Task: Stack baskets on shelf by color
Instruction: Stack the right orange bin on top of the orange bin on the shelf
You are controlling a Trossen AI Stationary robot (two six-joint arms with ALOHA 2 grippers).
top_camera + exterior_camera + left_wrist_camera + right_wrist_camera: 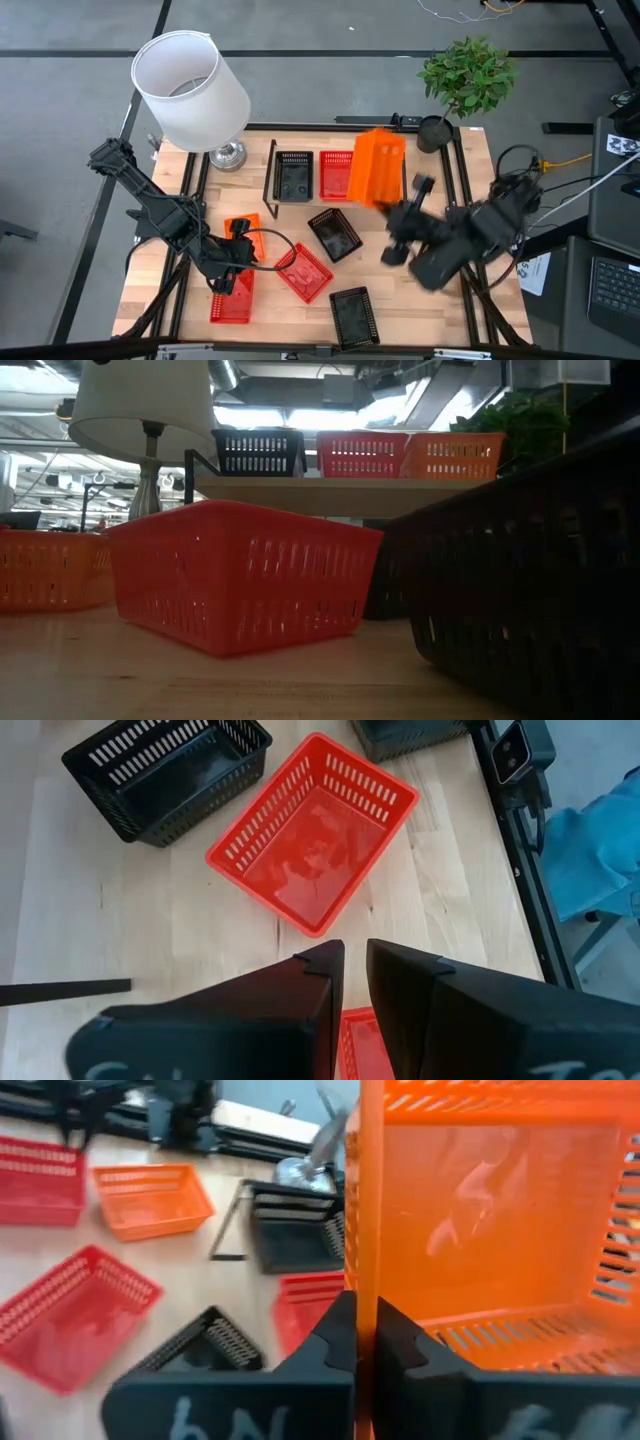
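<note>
1. Orange basket (377, 165) is gripped by its wall and tipped on edge above the right end of the shelf (272, 160), over the far part of the tabletop (400, 290).
2. Right gripper (358, 1342) has its fingers pinched shut on that basket's thin wall; the open side of the basket faces the wrist camera.
3. The shelf carries a black basket (293, 175) at its left end and a red basket (336, 173) just beside it in the middle. The low view shows an orange basket (452, 456) at the shelf's right end; I can't tell whether it rests on the board or is the held one.
4. On the tabletop, a second black basket (334, 233) sits near the centre, and a tilted red basket (303, 271) lies just left of it toward the near edge.
5. A third black basket (354, 314) is at the near edge, right of centre.
6. Another orange basket (240, 228) and another red basket (232, 297) lie on the left side, partly under the left arm.
7. Left gripper (355, 965) hovers over the near-left area with its fingers a narrow gap apart and nothing between them; a red rim shows below it.
8. A lamp (190, 90) stands at the far-left corner, and a potted plant (462, 80) at the far-right corner.
</note>
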